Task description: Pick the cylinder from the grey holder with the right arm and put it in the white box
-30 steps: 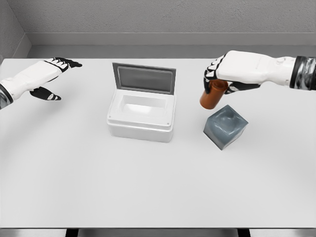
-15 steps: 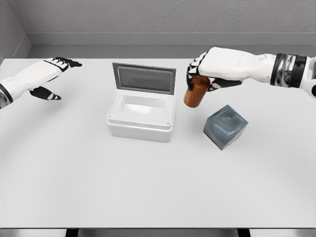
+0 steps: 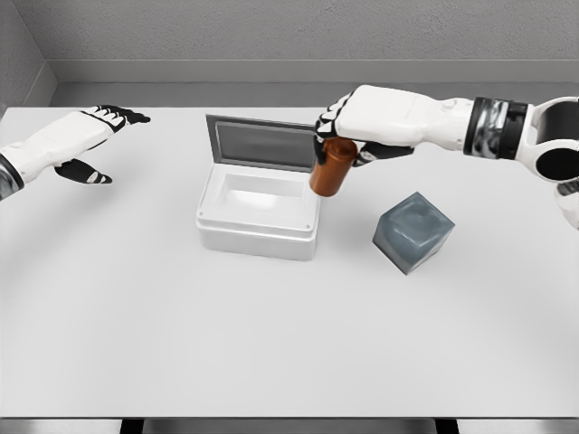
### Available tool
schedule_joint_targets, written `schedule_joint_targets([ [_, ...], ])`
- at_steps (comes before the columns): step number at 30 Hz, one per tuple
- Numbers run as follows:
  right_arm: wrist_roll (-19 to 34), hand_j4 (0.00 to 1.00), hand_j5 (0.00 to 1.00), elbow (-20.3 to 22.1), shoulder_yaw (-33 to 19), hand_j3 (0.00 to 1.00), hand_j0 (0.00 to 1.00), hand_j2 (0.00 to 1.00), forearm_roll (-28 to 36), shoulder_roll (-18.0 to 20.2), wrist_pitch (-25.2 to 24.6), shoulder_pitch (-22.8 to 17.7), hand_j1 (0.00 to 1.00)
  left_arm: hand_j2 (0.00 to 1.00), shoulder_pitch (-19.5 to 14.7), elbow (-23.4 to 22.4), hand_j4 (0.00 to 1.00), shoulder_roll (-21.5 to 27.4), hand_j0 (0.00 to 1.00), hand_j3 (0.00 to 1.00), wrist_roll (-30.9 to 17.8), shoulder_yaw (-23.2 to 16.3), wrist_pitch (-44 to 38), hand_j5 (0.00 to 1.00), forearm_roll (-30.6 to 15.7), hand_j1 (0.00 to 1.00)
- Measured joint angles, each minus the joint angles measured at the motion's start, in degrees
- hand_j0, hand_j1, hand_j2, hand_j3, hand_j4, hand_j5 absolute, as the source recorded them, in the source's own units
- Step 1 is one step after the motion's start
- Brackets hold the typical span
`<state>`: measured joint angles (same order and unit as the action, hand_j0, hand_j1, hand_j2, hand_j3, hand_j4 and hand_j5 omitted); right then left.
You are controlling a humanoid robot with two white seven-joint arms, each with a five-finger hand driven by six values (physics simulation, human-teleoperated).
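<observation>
The right hand (image 3: 355,127), white-shelled with black finger joints, is clamped from above on the smooth copper-brown cylinder (image 3: 331,168); the cylinder hangs tilted in the air at the right rim of the white box (image 3: 260,210), clear of the table; the box is a matte, rounded-cornered rectangular tub with its grey-lined lid standing open at its twelve o'clock side; the grey holder (image 3: 413,231), a dull slate cube with a shallow hollow on top, sits turned corner-on at four o'clock from the cylinder, well apart from the hand; the left hand (image 3: 83,145) hovers at nine o'clock from the box, fingers loosely spread, holding nothing; the pale table (image 3: 271,344) has a flat, even sheen.
</observation>
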<state>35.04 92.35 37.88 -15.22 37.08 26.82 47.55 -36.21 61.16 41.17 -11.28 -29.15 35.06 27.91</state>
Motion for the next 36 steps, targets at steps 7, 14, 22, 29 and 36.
schedule_joint_targets([
  [7, 0.0, 0.43, 0.43, -1.0, 0.2, 0.43, 0.43, 0.43, -1.4, -2.4, -0.4, 0.4, 0.43, 1.0, 0.0, 0.0, 1.0, 0.0, 1.0, 1.0, 0.0, 0.0, 0.0, 1.0, 0.1, 1.0],
  [14, 0.0, 0.43, 0.43, -2.7, 0.2, 0.43, 0.43, 0.43, -2.5, -4.5, -0.5, 0.5, 0.43, 1.0, 0.0, 0.0, 1.0, 0.0, 1.0, 1.0, 0.0, 0.0, 0.0, 1.0, 0.1, 1.0],
  [22, 0.0, 1.0, 1.0, -4.6, 1.3, 1.0, 1.0, 1.0, -3.1, -6.5, -1.7, 1.6, 1.0, 1.0, 0.1, 0.0, 1.0, 0.0, 1.0, 1.0, 0.0, 0.0, 0.0, 1.0, 0.1, 1.0],
  [29, 0.0, 1.0, 1.0, -4.7, 1.7, 1.0, 1.0, 1.0, -3.1, -6.9, -2.8, 1.5, 1.0, 1.0, 0.1, 0.0, 1.0, 0.0, 1.0, 1.0, 0.0, 0.0, 0.0, 1.0, 0.1, 1.0],
  [36, 0.0, 1.0, 1.0, 0.7, -1.0, 1.0, 1.0, 1.0, -2.9, -3.7, -2.5, 0.4, 1.0, 1.0, -0.6, -0.1, 1.0, 0.0, 1.0, 1.0, 0.0, 0.1, 0.0, 1.0, -0.3, 1.0],
])
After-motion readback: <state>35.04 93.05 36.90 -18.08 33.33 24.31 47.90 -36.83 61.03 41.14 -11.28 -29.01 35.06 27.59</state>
